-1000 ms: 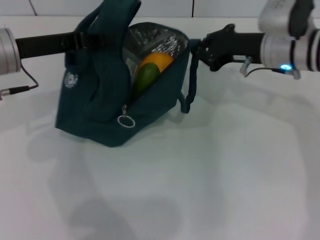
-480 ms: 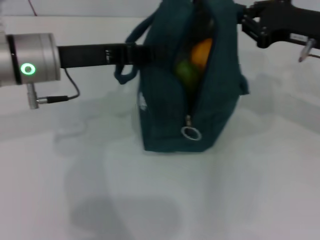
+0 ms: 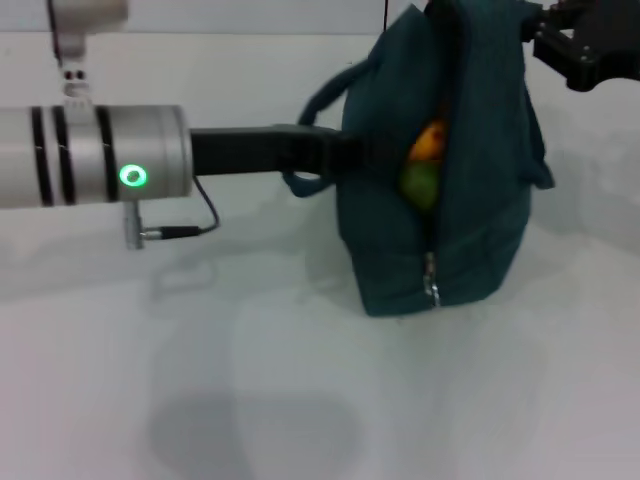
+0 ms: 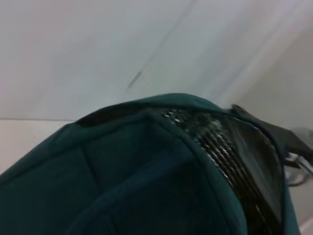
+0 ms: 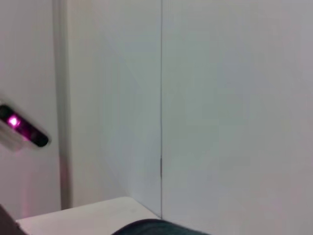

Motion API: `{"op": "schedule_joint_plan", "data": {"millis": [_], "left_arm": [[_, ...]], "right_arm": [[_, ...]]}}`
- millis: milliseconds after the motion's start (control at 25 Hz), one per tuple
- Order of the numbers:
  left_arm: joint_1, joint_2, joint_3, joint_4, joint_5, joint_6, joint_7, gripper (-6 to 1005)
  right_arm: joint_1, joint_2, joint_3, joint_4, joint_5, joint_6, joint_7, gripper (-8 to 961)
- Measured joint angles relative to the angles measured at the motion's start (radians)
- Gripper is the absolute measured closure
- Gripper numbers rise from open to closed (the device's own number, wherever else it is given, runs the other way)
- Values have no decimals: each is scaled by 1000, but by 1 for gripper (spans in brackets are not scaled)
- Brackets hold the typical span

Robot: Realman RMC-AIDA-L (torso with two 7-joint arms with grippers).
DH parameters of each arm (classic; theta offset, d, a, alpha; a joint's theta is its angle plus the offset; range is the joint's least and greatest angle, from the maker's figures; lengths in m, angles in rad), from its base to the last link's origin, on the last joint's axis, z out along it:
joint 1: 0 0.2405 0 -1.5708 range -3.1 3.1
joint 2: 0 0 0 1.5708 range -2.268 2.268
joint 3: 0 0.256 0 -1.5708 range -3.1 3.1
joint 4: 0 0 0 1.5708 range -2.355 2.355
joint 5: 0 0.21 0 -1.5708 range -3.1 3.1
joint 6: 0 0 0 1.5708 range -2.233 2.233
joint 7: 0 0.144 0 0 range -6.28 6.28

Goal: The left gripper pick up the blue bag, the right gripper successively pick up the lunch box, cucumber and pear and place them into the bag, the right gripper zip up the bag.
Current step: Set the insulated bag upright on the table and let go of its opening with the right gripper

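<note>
The bag point(image 3: 455, 180) stands upright on the white desk point(image 3: 300, 400), right of centre in the head view, its narrow zipped end toward the camera. The zip is part open: in the slit show the pear point(image 3: 428, 141) above and the cucumber point(image 3: 420, 185) just under it, touching. The zipper pull point(image 3: 431, 290) hangs low on that end. The lunch box cannot be seen.

The left arm reaches in level from the left, silver cuff lit with 1 green ring, and the left gripper point(image 3: 352, 155) meets the bag's side by a loop handle point(image 3: 310, 175); its fingers are hidden by the fabric, so I cannot tell how they stand. The right gripper point(image 3: 560, 45) sits at the bag's top far corner, against the fabric; whether it is clamped there I cannot tell.

The desk is plain and matte, with soft grey shadows under the arm and near the front edge. Behind it runs a white panelled wall (1 thin vertical seam shows in the right wrist view, beside a small device point(image 5: 22, 129) with a pink light). The left wrist view is filled by teal fabric and a strip of foil lining point(image 4: 220, 147), with the wall beyond.
</note>
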Motion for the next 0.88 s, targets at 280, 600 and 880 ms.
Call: {"op": "schedule_joint_plan", "data": {"millis": [280,600,880], "left_arm": [[13,0,77,1,-63,-44,7,950],[106,3,45,85,-89,-48,8,950],[146,4,23,74,-90,-43,10,950]], "right_arm": [[24,3,33,63,-70,-1,1,885],[110,7,28,185,-76,0,-28,885],[222,25,25,275,-115,40,-62,879]]}}
